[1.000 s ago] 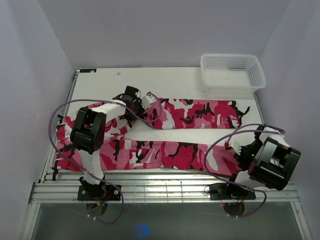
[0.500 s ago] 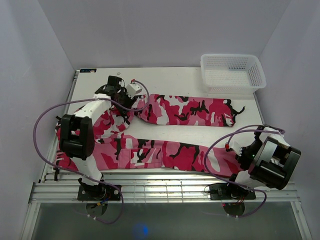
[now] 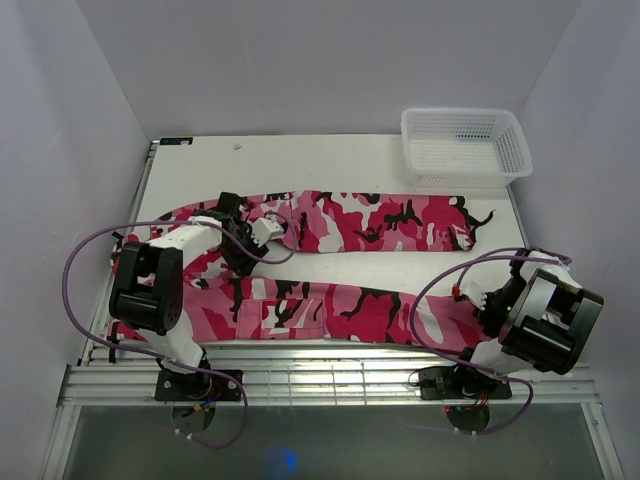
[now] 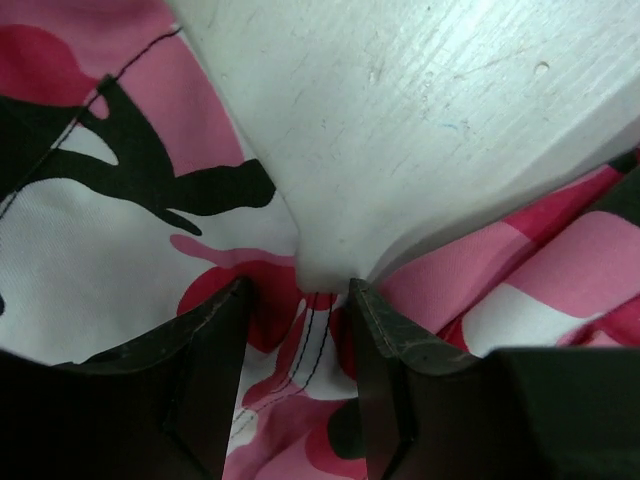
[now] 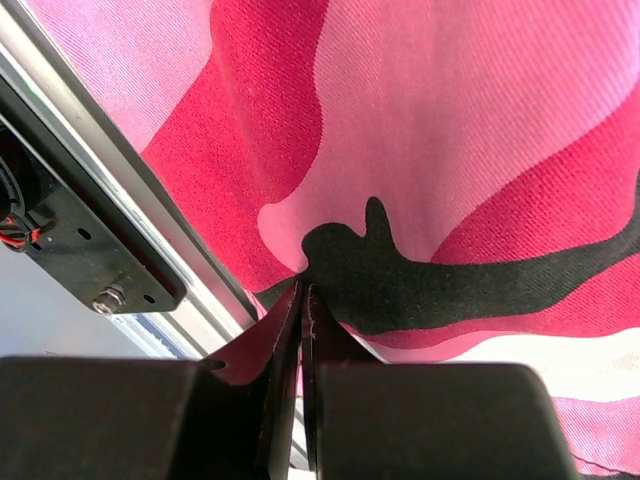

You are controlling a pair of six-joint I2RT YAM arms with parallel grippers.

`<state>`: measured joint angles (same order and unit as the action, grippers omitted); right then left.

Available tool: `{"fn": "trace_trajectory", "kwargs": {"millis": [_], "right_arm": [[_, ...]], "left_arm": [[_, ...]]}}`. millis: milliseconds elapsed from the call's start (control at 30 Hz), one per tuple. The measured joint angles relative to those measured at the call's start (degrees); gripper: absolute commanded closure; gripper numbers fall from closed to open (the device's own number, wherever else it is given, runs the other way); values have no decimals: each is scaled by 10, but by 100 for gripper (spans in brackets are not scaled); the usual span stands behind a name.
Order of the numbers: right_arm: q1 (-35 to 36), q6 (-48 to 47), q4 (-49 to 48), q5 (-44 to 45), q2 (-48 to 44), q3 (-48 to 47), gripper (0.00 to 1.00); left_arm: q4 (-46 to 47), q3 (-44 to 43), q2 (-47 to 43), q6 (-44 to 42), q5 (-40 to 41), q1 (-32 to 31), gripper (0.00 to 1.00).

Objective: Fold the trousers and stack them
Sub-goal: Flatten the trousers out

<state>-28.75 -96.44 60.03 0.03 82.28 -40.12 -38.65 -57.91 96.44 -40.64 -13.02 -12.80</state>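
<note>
The pink, white and black camouflage trousers (image 3: 340,305) lie spread across the table, waist at the left and both legs running right. The far leg (image 3: 380,215) lies straight toward the basket. My left gripper (image 3: 243,240) sits low at the crotch between the legs. In the left wrist view it (image 4: 298,300) is closing on the stitched crotch seam of the trousers (image 4: 120,250) with half-open jaws. My right gripper (image 3: 478,303) is at the end of the near leg by the front edge. In the right wrist view it (image 5: 303,295) is pinched tight on the trouser fabric (image 5: 450,150).
A white mesh basket (image 3: 465,145) stands at the back right corner. Bare white table (image 3: 300,160) lies behind the trousers. The slatted metal rail (image 3: 330,375) runs along the front edge, and shows close to the right gripper (image 5: 100,200). Purple cables loop around both arms.
My left gripper swung up and to the back left with the fabric, then came back down to the crotch. The far leg stayed straight and nearly in place. The right arm stayed put.
</note>
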Motion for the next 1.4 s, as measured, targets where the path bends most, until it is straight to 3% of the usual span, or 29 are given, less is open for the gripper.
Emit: {"fn": "trace_trajectory", "kwargs": {"millis": [33, 100, 267, 300, 800, 933, 967, 1067, 1267, 1400], "right_arm": [[0, 0, -1, 1, 0, 0, 92], [0, 0, -3, 3, 0, -1, 92], [0, -2, -12, 15, 0, -2, 92], [0, -2, -14, 17, 0, -2, 92], [0, -17, -33, 42, -3, -2, 91], [0, -16, -33, 34, -9, -3, 71], [0, -15, -31, 24, -9, -8, 68], [-1, -9, -9, -30, 0, -60, 62], [-1, 27, 67, -177, 37, -285, 59], [5, 49, 80, -230, 43, -326, 57]], "left_arm": [[4, 3, -3, -1, 5, -1, 46], [18, 11, -6, -6, 15, -1, 55], [43, 29, -17, -15, 29, -4, 88], [45, 31, -19, -15, 31, -5, 100], [148, -34, 3, 52, 64, 36, 100], [147, -36, 3, 57, 56, 37, 71], [143, -37, 2, 56, 49, 38, 58], [118, -38, -12, 52, 16, 44, 37], [63, -38, -94, 55, -49, 48, 35], [27, -34, -158, 46, -84, 48, 35]]}}
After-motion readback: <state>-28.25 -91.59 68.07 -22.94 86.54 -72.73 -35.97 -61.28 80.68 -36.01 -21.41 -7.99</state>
